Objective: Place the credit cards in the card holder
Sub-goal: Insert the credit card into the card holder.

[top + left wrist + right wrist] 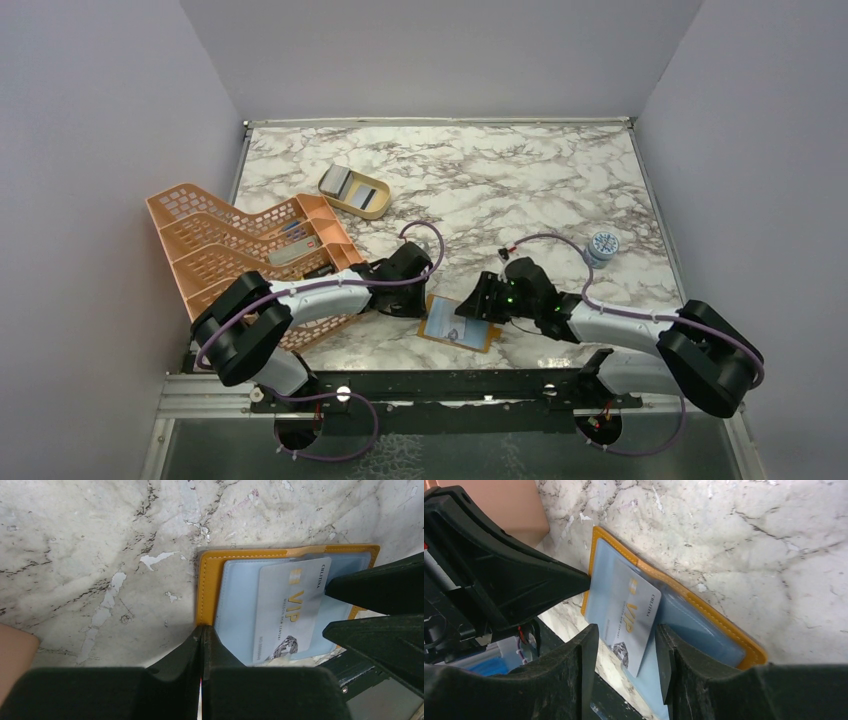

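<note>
Left wrist view: the left pincer (202, 635) is pressed together, its tip bearing on the near edge of the open card holder (207, 580), a mustard leather-like cover with a stitched rim and smooth pale-blue pockets. On that lining a glossy silvery VIP card (292, 615) lies askew, and the right pincer (626, 630) stands spread either side of it, gripping nothing. Whether it sits in a pocket I cannot tell. Well beyond the holder, on the marbled tabletop (500, 180), more cards (340, 182) wait in a tan oval dish (375, 205), so the job looks partway done.
</note>
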